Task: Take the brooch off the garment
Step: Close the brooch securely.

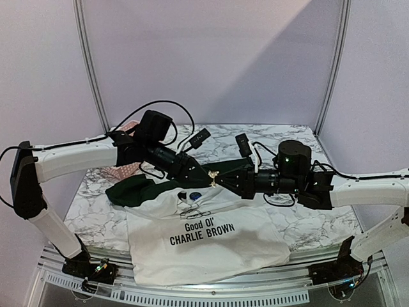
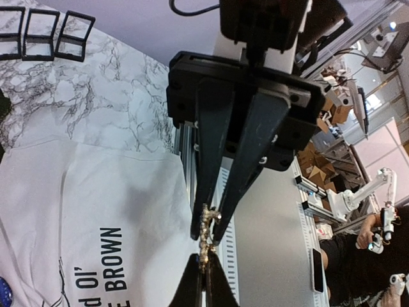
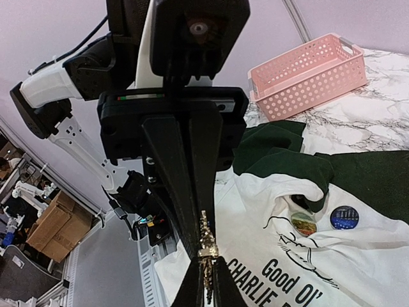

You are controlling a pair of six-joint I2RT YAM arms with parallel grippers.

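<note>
A marbled surface (image 1: 319, 217) carries the shirt (image 1: 204, 252), which lies flat and face up. It is white with dark green sleeves, and the black print "Good Ol' CHARLIE BROWN" runs across its chest. Its hem lies towards the arm bases. The green sleeve at the shirt's far left is bunched up.

Two arms reach in over the shirt from opposite sides and meet above its collar end. The left gripper (image 1: 208, 174) comes in from over the shirt's green sleeve. The right gripper (image 1: 219, 176) comes in from the shirt's other side. The two point tip to tip.

A pink basket (image 3: 307, 77) with perforated walls stands beyond the green sleeve, on the far side of the shirt from the arm bases. In the top view the left arm partly hides it.

Two round badges sit on the white cloth near the shirt's neck, just beside each other. One is a blue badge (image 3: 344, 217). The other is a paler badge (image 3: 303, 222), which lies close to a fold of the cloth.

The brooch (image 3: 206, 243) is a thin gold piece. It is off the cloth, raised above the shirt's neck area, and runs crosswise to both sets of fingers. Each gripper has its jaws clamped on it, one gripper from each side. Only a short stretch of gold shows between the two sets of tips.
</note>
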